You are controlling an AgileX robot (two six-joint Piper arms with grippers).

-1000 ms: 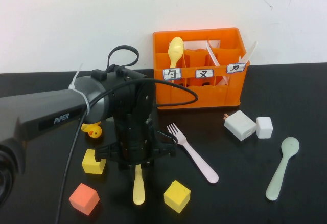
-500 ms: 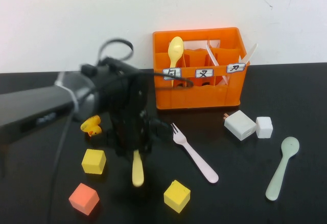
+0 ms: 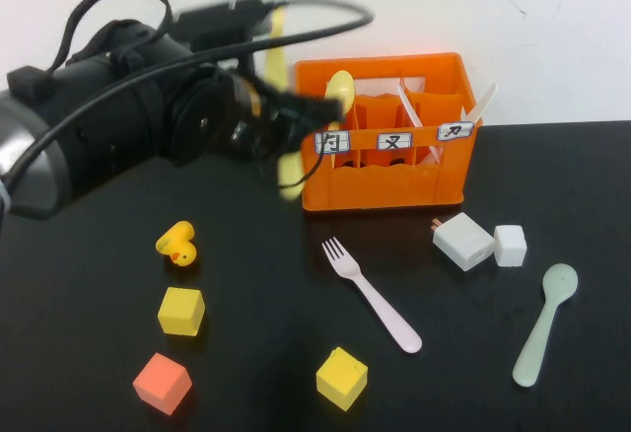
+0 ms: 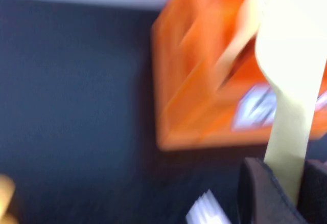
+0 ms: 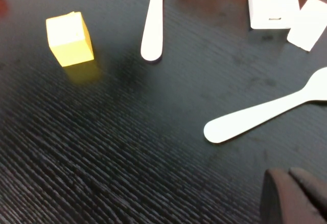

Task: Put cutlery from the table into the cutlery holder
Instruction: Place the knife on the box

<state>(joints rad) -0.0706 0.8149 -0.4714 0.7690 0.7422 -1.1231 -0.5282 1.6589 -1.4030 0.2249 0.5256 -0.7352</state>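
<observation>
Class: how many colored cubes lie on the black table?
3: a yellow cube below the duck, an orange-red cube nearest the front edge, another yellow cube beside the fork's handle. More may hide behind the arm.

I see the cutlery holder [image 3: 380, 136] at the table's [image 3: 552, 166] rear. Left of it, the raised left gripper [image 3: 286, 116] holds the knife [image 3: 289, 171] beside its left wall. The fork [image 3: 370, 294] lies in front, the spoon [image 3: 542, 324] far right. The right gripper [image 5: 294, 196] hovers near the spoon.
</observation>
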